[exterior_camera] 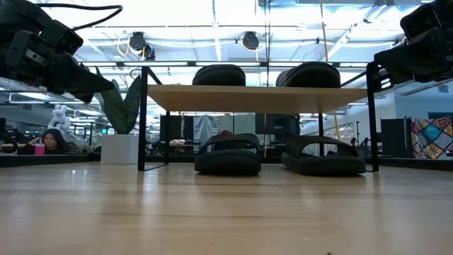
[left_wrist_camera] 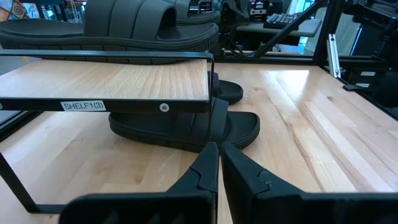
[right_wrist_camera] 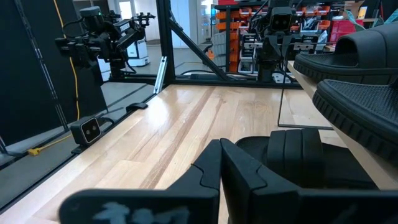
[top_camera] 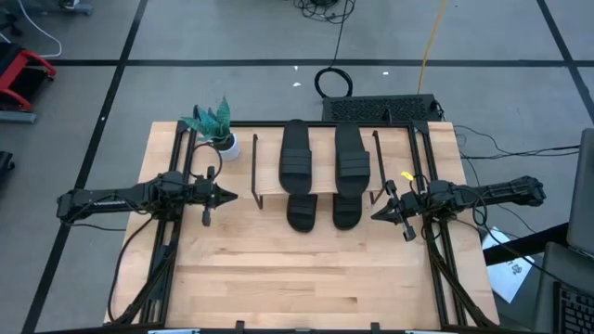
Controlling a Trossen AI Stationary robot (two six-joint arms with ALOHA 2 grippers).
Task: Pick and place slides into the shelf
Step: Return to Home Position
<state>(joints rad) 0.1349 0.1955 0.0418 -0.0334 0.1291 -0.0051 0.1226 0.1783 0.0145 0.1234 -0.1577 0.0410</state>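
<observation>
By the look of things the placing is finished, and both arms are already at rest. All four matte black rubbery slides (top_camera: 298, 153) with wide straps are already stowed at the low shelf (top_camera: 269, 172), a light-wood board on thin black wire legs standing midway along the far edge of the pale butcher-block worktop (top_camera: 306, 288). Two slides lie side by side on the board. The lower pair (top_camera: 302, 213) sits on the worktop beneath it, their ends poking out toward the near edge. The left gripper (top_camera: 230, 196) hovers near the shelf's left legs, clear of them and aimed at the shelf, with its fingers pressed together on nothing. The right gripper (top_camera: 376, 214) hangs just off the shelf's near right corner, also pinched together and empty. The nearer lower slide lies close ahead of it but not touching. No further grasp seems needed. Each arm can stay where it is, the right one keeping clear of the wire leg and the protruding slide so the shelf is not nudged out of line.
</observation>
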